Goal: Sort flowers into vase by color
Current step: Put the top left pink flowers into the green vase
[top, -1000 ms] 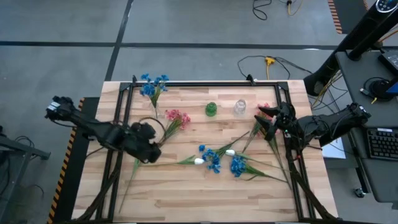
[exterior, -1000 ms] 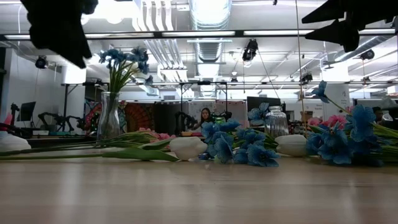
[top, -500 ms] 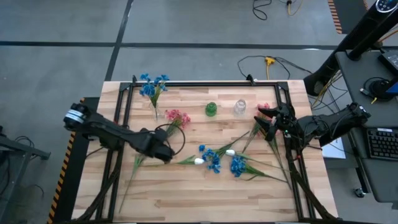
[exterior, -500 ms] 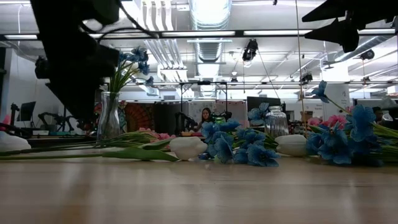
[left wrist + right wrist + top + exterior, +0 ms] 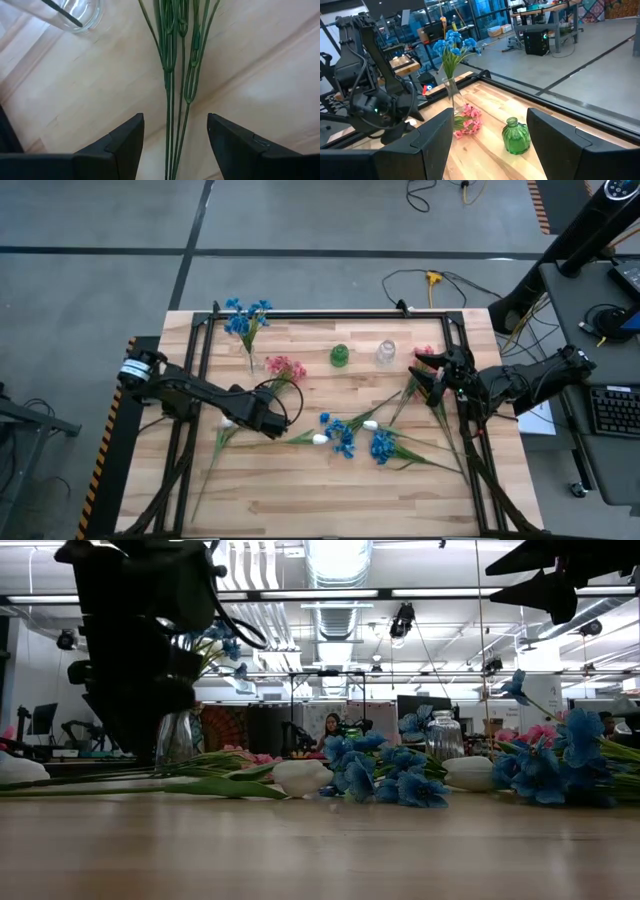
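Left wrist view: left pincer (image 5: 175, 137) spread open, straddling green stems (image 5: 172, 95); stems run lengthwise between fingers.

Wooden table (image 5: 300, 490); yellow-plug cable (image 5: 432, 279) on grey floor beyond; keyboard (image 5: 610, 410) on desk, right.

We see blue flowers (image 5: 454, 44) in a clear vase (image 5: 453, 97), pink blossoms (image 5: 465, 122) beside it, and a green vase (image 5: 514, 136).
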`<action>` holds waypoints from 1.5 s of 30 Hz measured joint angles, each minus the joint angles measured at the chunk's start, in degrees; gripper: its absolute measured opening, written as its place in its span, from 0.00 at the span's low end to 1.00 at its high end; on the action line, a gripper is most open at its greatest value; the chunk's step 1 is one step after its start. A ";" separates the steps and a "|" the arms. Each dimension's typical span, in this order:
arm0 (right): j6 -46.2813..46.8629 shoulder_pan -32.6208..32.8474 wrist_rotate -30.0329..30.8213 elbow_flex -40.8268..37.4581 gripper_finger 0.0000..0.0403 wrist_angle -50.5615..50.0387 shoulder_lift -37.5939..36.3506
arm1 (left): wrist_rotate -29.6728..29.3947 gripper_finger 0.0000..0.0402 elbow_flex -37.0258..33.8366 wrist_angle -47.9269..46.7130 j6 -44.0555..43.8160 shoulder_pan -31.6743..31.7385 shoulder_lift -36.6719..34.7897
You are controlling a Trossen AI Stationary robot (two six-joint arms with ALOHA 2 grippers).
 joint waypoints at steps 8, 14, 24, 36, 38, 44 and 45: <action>-0.05 0.00 -0.02 0.00 0.60 -0.02 0.00 | 0.01 0.42 -0.26 2.24 2.05 1.51 1.32; -0.21 -0.01 -0.19 0.00 0.60 -0.04 0.00 | -0.31 0.36 -0.34 2.81 2.57 1.73 1.33; -0.24 -0.01 -0.33 -0.02 0.60 -0.09 0.00 | -0.12 0.31 -3.36 6.63 2.57 2.14 1.33; -0.24 0.00 -1.27 -0.02 0.60 -0.09 0.00 | -0.32 0.26 -5.01 9.17 2.57 2.19 1.33; -0.24 0.00 -1.27 -0.02 0.60 -0.09 0.02 | -0.39 0.19 -5.01 9.20 2.50 2.19 1.33; -0.24 0.00 -1.24 -0.02 0.60 -0.09 0.02 | -2.15 0.02 -5.11 9.19 0.47 2.08 1.33; -0.24 0.00 -1.24 -0.02 0.60 -0.09 0.02 | -2.15 0.03 -5.11 9.20 0.43 2.08 1.33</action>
